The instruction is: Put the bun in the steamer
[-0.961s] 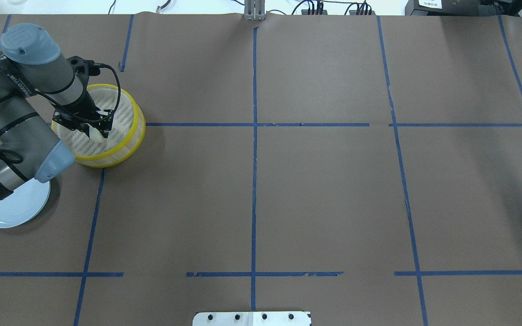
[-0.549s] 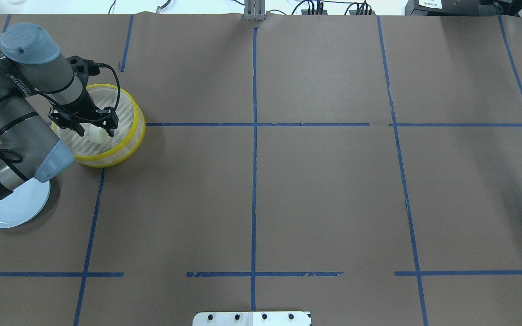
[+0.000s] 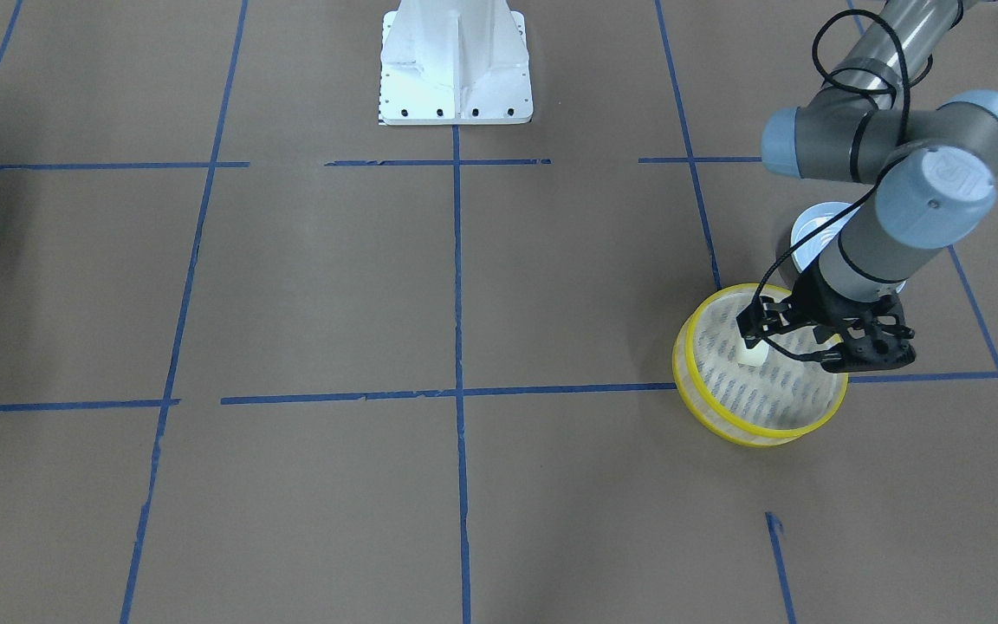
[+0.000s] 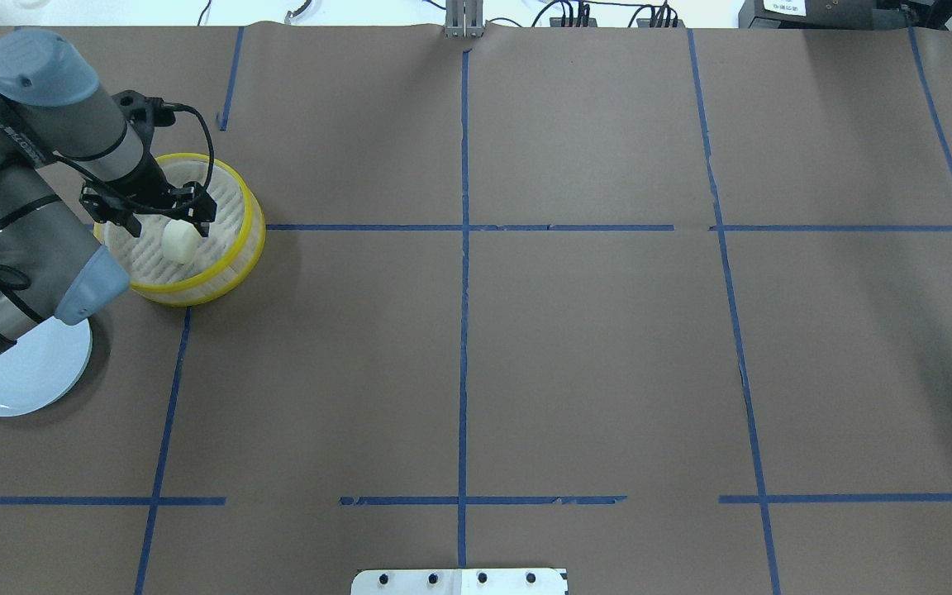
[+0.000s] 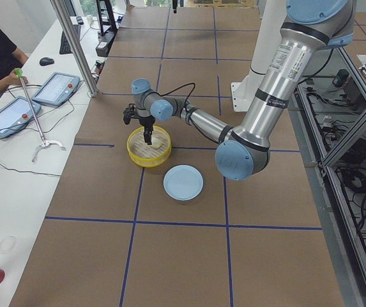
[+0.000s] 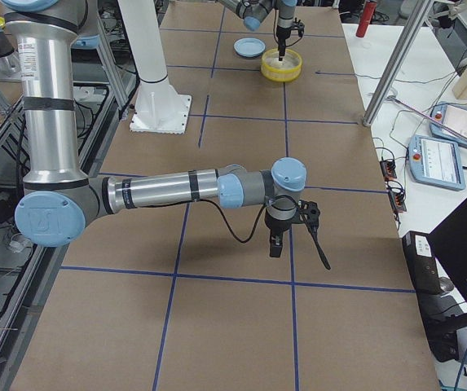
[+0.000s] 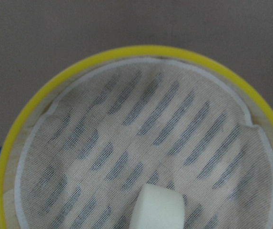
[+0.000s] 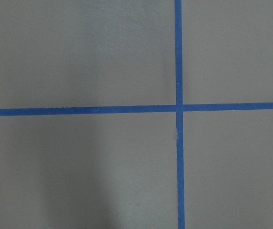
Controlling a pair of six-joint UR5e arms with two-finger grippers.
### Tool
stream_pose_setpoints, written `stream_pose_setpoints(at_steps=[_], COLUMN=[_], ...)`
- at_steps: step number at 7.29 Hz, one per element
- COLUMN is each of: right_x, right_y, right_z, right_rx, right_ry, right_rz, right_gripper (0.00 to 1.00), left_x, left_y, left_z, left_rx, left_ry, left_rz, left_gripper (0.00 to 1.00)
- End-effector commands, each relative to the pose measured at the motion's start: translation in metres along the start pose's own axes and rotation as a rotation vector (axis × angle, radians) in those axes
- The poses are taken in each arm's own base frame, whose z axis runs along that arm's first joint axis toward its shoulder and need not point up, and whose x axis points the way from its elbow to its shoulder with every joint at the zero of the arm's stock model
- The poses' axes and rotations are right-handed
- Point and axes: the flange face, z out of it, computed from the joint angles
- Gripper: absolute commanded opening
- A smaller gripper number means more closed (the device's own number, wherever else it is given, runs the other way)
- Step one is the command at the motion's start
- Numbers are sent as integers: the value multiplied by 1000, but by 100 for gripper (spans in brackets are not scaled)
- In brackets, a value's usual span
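Note:
The cream-white bun (image 4: 179, 241) lies free on the slatted bottom of the yellow-rimmed steamer (image 4: 232, 273). My left gripper (image 4: 164, 219) hangs just above the bun, open and empty, its fingers spread to either side. The front-facing view shows the same: the bun (image 3: 752, 354) in the steamer (image 3: 759, 433) under the open gripper (image 3: 798, 347). In the left wrist view the bun (image 7: 156, 207) sits at the bottom edge, inside the steamer (image 7: 126, 50). My right gripper (image 6: 294, 236) shows in the exterior right view and at the very top edge of the left view, above bare table; I cannot tell if it is open or shut.
A pale blue plate (image 4: 21, 376) lies near the steamer, partly under my left arm's elbow. The white robot base plate (image 3: 456, 69) is at the table's middle edge. Blue tape lines cross the brown table cover.
My left gripper went from shut on the bun to open, then rose slightly and drew back. The bun stays in the steamer.

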Motion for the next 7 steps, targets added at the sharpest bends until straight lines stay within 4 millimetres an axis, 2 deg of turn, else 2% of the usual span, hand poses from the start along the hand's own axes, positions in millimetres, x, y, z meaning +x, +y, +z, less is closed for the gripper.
stream_pose_setpoints(at_steps=[1, 2, 3, 4, 5, 6, 7], right_x=[0, 0, 0, 0, 0, 0, 0], right_y=[0, 0, 0, 0, 0, 0, 0], right_z=[0, 0, 0, 0, 0, 0, 0], right_rx=[0, 0, 0, 0, 0, 0, 0], right_ry=[0, 0, 0, 0, 0, 0, 0], right_rz=[0, 0, 0, 0, 0, 0, 0], right_gripper=[100, 100, 100, 100, 100, 100, 100], left_x=[-36, -77, -130, -196, -251, -294, -330], left_y=[13, 16, 10, 14, 26, 17, 20], left_z=[-87, -131, -160, -177, -183, -166, -132], left_rx=[90, 108, 118, 118, 110, 77, 42], left_ry=[10, -39, -91, -129, -115, -113, -116], left_rz=[62, 117, 206, 327, 340, 283, 271], left_gripper=[100, 100, 100, 100, 100, 100, 100])
